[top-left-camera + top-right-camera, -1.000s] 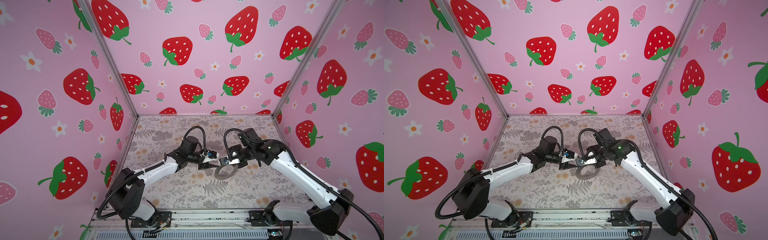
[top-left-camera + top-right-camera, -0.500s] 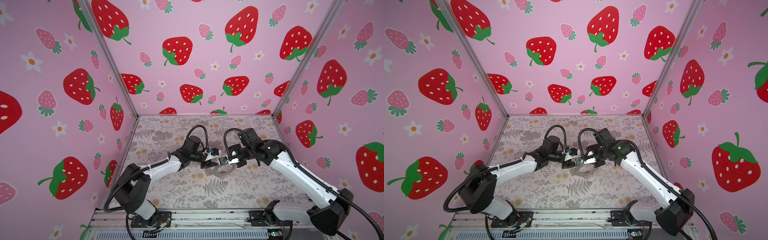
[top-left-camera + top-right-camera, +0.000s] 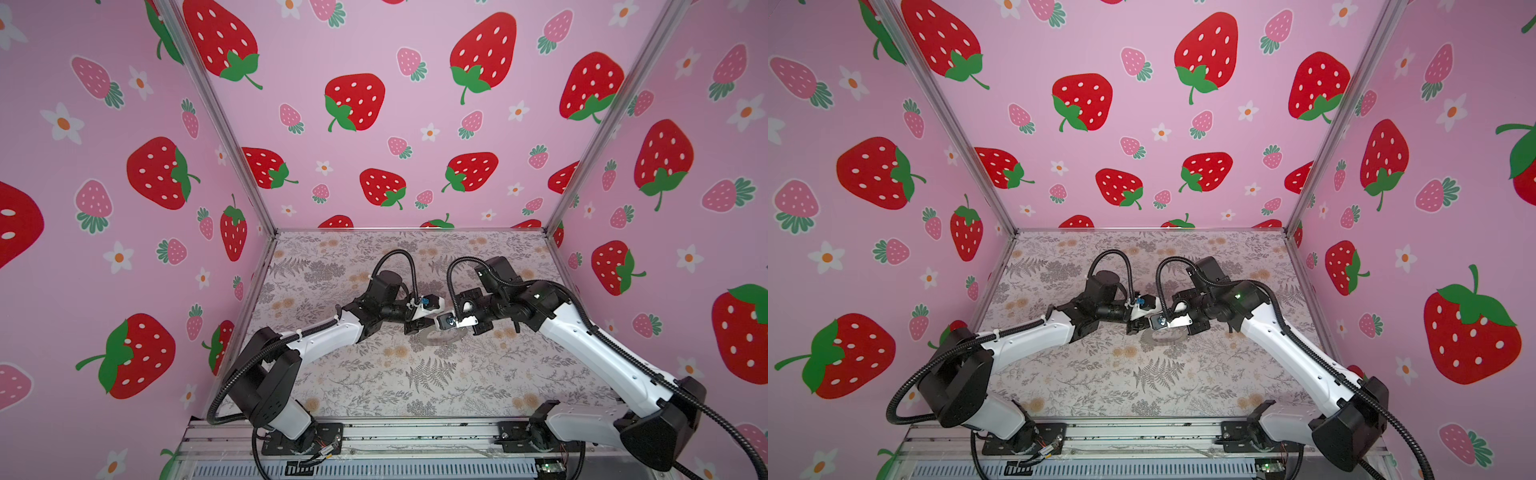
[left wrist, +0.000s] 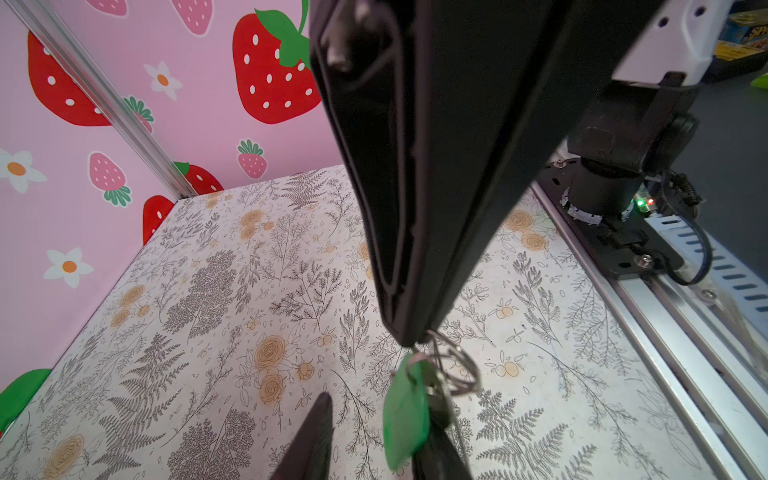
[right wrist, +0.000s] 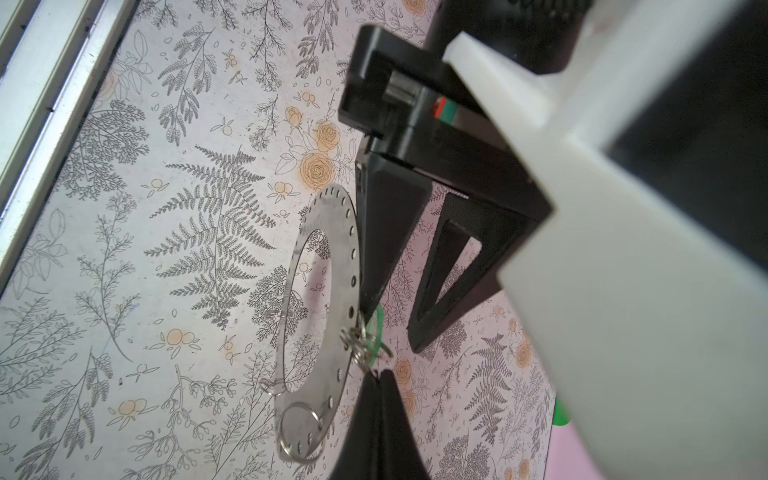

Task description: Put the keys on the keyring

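The keyring (image 5: 347,249), a flat grey ring with small rim holes, hangs low over the table in both top views (image 3: 440,337) (image 3: 1163,338). My right gripper (image 5: 377,374) is shut on a small wire loop (image 5: 359,338) at its rim. The keys' green tag (image 4: 405,411) and dark key (image 4: 440,409) hang from wire rings just under the right gripper's tip (image 4: 411,338). My left gripper (image 4: 370,419) is open. The tag rests against one finger (image 4: 436,453); the other finger (image 4: 318,432) stands apart. Whether the key's ring is threaded on the keyring, I cannot tell.
Both grippers meet over the middle of the floral table (image 3: 374,374). A metal rail (image 3: 395,432) with the arm bases runs along the front edge. Pink strawberry walls (image 3: 124,208) close the left, right and back sides.
The left gripper has moved in closer to the right gripper and its jaws have narrowed. The keyring still hangs down from the right gripper. The right arm has barely moved.
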